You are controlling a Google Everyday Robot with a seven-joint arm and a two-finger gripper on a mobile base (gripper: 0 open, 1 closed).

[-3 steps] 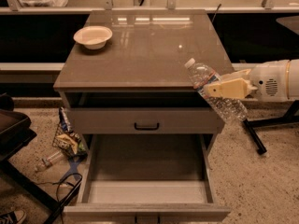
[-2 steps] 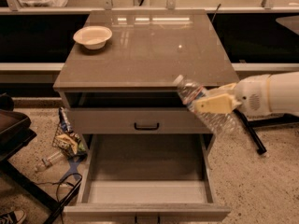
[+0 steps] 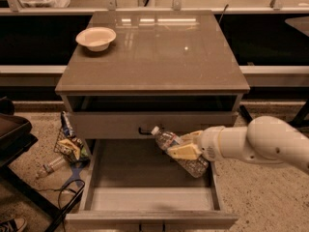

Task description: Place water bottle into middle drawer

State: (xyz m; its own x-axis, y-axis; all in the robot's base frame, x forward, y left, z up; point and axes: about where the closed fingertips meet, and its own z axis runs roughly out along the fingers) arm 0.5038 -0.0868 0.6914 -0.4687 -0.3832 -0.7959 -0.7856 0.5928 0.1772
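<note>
**Bottle held over open drawer: hazards at release**

The gripper [image 3: 179, 150] is clamped around the mid-body of the water bottle [image 3: 165, 139]. It holds the bottle above the right-hand part of the middle drawer [image 3: 130, 166], which stands pulled out. The bottle is tilted, with its cap up towards the drawer's back left and its base down towards the drawer's right wall. It appears clear of the drawer floor, though depth is hard to judge from this view.

Risks, as assessed:

1. The base looks close to the drawer's right wall. A straight descent could catch the rim and twist the bottle in the grip.
2. The cap lies just in front of the upper drawer [image 3: 106, 125], directly above the middle drawer's back, near its handle [image 3: 145, 130]. Any drift rearward would knock it.
3. Released high and tilted, a round ribbed bottle would probably bounce and roll. If let go over the right wall, it could fall outside the drawer.
4. The arm [image 3: 260, 141] crosses above that same wall, and lowering could press it onto the wall.
</note>
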